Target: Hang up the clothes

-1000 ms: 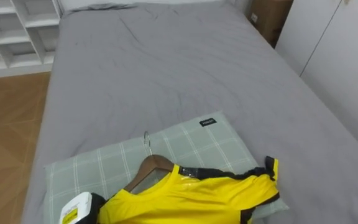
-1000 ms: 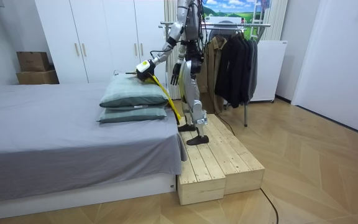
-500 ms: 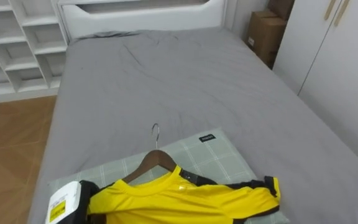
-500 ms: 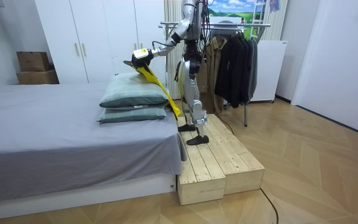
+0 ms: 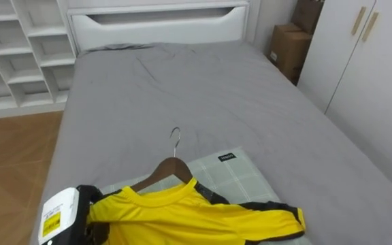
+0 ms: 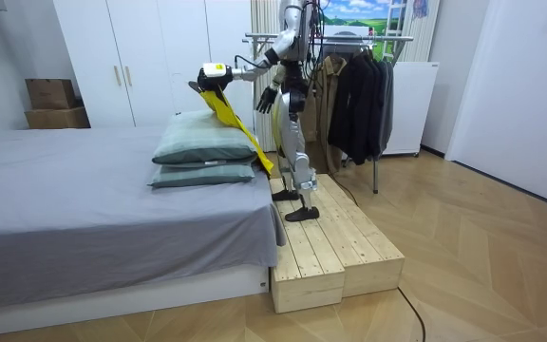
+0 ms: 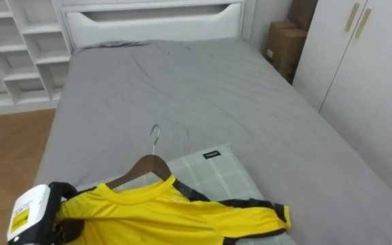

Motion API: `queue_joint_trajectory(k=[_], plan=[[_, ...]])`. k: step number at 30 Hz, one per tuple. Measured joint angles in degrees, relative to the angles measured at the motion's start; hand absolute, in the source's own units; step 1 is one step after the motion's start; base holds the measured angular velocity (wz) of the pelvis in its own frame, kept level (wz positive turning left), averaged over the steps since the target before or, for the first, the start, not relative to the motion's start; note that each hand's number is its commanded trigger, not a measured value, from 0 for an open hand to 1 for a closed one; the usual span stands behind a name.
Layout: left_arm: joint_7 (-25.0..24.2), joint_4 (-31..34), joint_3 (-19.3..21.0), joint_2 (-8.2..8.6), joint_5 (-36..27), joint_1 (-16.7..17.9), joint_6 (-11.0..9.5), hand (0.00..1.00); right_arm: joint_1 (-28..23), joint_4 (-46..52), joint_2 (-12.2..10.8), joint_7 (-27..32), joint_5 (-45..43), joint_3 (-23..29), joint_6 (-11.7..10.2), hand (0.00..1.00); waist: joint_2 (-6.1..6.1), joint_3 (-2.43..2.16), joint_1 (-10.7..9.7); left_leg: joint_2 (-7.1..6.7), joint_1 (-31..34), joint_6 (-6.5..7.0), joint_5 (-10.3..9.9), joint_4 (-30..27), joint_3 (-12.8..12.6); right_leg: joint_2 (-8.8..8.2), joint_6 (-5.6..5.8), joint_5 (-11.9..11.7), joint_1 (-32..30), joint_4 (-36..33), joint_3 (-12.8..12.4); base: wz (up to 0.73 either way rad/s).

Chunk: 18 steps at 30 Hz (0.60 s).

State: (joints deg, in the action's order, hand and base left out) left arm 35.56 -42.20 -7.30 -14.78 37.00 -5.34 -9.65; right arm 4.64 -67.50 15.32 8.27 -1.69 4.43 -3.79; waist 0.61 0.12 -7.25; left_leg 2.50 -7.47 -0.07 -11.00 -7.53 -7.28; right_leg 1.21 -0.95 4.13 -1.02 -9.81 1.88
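Yellow jersey (image 5: 196,216) already on its wooden hanger (image 5: 171,169), gripped by the left robot hand (image 5: 84,199); carrying it to the clothes rack (image 6: 373,40) remains.

Shirt (image 5: 196,214) on hanger (image 5: 165,170), above pillows (image 6: 202,144) at near end of bed (image 5: 203,88)

Yellow shirt (image 5: 189,216) with black trim, on wooden hanger (image 5: 171,166), above checked pillow (image 5: 235,174)

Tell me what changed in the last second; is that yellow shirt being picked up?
The left hand has raised the yellow shirt on its hanger higher above the pillows, the shirt's tail trailing down. The right hand rose slightly at the robot's side. Pillows, bed and the robot's place on the wooden platform are unchanged.
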Motion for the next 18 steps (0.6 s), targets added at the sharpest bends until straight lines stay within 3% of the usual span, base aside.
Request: queue_joint_trajectory(k=[4, 8, 18], plan=[[-0.14, 1.71, 0.36, 0.01, 1.44, 0.88, -0.09, 1.0, -0.26, 8.2, -0.13, 4.34, -8.39, 3.5, -0.56, 0.0, 0.74, -0.26, 0.0, -0.03, -0.24, 0.01, 0.0, -0.03, 0.02, 0.01, 0.01, 0.0, 0.01, 0.02, -0.09, 0.0], [-0.35, 2.97, 0.33, 0.05, 1.22, 0.99, -0.06, 1.0, -3.78, 23.72, -0.21, 8.78, -16.05, 3.52, -0.61, 0.0, 1.01, -0.42, 1.17, -0.02, -0.34, 0.01, 0.0, -0.12, -0.26, -0.03, -0.05, -0.06, -0.04, -0.04, -0.11, -0.04], [-0.35, 6.94, 0.05, 0.53, 0.79, 1.42, 0.8, 1.0, -4.51, 40.65, -0.91, 14.68, -21.11, 1.16, -1.4, 0.0, 1.09, -0.4, 2.75, 0.04, -0.85, 0.0, -0.01, 0.0, -0.46, 0.0, -0.03, -0.04, 0.4, -0.01, -0.06, 0.0]])
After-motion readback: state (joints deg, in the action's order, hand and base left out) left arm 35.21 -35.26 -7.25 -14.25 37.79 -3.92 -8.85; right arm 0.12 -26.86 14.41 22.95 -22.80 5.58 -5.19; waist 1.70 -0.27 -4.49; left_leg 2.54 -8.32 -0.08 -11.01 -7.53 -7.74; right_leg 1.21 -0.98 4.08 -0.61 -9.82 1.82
